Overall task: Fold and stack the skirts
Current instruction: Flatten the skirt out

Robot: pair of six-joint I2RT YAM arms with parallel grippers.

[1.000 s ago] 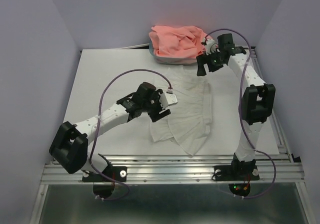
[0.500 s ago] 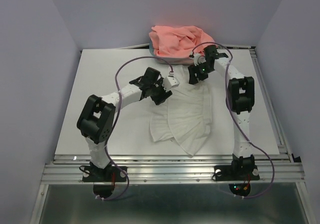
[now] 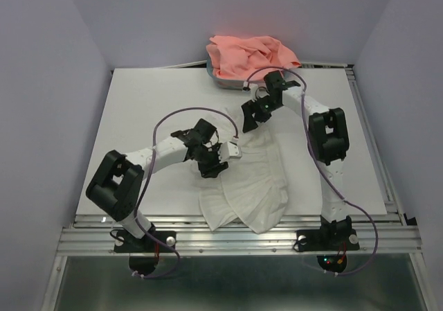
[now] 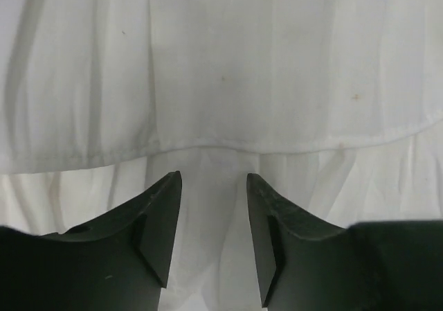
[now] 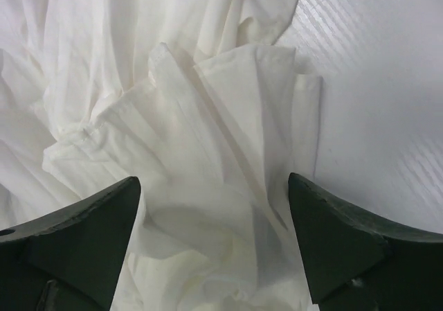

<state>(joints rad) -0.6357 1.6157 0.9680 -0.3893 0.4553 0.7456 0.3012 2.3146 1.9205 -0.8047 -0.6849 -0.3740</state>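
The white pleated skirt (image 3: 248,186) lies crumpled on the white table, reaching toward the near edge. My left gripper (image 3: 216,164) sits low on its left upper part. In the left wrist view the jaws (image 4: 213,186) are half open above the layered hem of the white skirt (image 4: 221,82). My right gripper (image 3: 248,117) hovers open over the skirt's far edge. The right wrist view shows its jaws (image 5: 214,193) wide apart above a rumpled corner of the skirt (image 5: 208,138). The salmon-pink skirt (image 3: 248,56) is heaped at the back.
The salmon skirt rests on the teal tub (image 3: 223,82) at the table's far edge. The white table surface (image 3: 138,110) spreads to the left. A metal rail (image 3: 235,236) runs along the near edge. Purple walls enclose the sides.
My left gripper has moved toward the near edge and the white skirt has shifted and bunched that way with it. My right gripper has come down and left over the skirt's far edge.
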